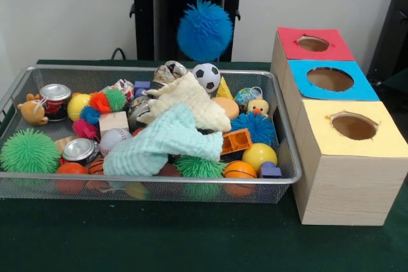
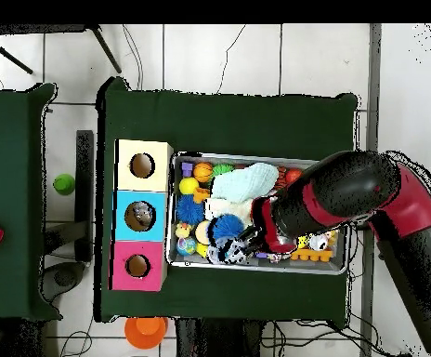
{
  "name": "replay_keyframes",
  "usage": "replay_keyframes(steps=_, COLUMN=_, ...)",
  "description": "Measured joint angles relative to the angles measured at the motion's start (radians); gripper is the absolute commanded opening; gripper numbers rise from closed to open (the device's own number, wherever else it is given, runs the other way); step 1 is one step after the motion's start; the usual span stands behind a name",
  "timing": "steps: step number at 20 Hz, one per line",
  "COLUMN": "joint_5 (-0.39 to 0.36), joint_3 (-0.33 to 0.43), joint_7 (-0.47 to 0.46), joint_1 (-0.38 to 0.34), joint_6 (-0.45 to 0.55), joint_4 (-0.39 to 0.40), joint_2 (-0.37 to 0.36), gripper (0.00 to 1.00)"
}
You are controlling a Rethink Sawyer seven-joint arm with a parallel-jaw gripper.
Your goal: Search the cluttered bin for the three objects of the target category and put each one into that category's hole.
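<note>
The gripper (image 2: 259, 234) sits at the end of the red and black arm (image 2: 349, 200), high over the bin (image 1: 159, 180), and the overhead view buries it under the wrist. Whether it is open or clamped cannot be told. The front view misses it altogether: only a thin cord runs down from the top edge, and a blue spiky ball (image 1: 204, 30) hangs on it, clear above the bin's far rim.

So the ball looks lifted, apparently by its cord, but not delivered. The hole (image 1: 329, 79) in the blue-topped box (image 1: 357, 92) lies off to one side, well apart from the ball, so a carry across is yet to come.

How far along is it? From overhead something greyish shows inside that hole, possibly an item already dropped, but it is too small to name. If spiky balls are the category, candidates remain: another blue spiky ball (image 1: 253, 125), a green spiky ball (image 1: 29, 151) and a second green one (image 1: 199, 167).

A mint cloth (image 1: 166, 144) and a cream cloth (image 1: 191, 103) drape over the middle, hiding whatever lies beneath.
</note>
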Motion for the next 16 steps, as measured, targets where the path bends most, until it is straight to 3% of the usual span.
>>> replay_keyframes(steps=4, joint_5=-0.022, joint_3=0.000, joint_7=0.000, joint_1=0.005, joint_6=0.024, joint_4=0.000, joint_2=0.002, gripper=0.00)
replay_keyframes(steps=8, joint_5=-0.017, joint_3=0.005, joint_7=0.000, joint_1=-0.006, joint_6=-0.040, joint_4=0.001, joint_2=0.008, gripper=0.00)
replay_keyframes(steps=16, joint_5=0.039, joint_3=0.049, joint_7=0.000, joint_1=-0.051, joint_6=-0.423, joint_4=0.006, joint_2=0.030, gripper=0.00)
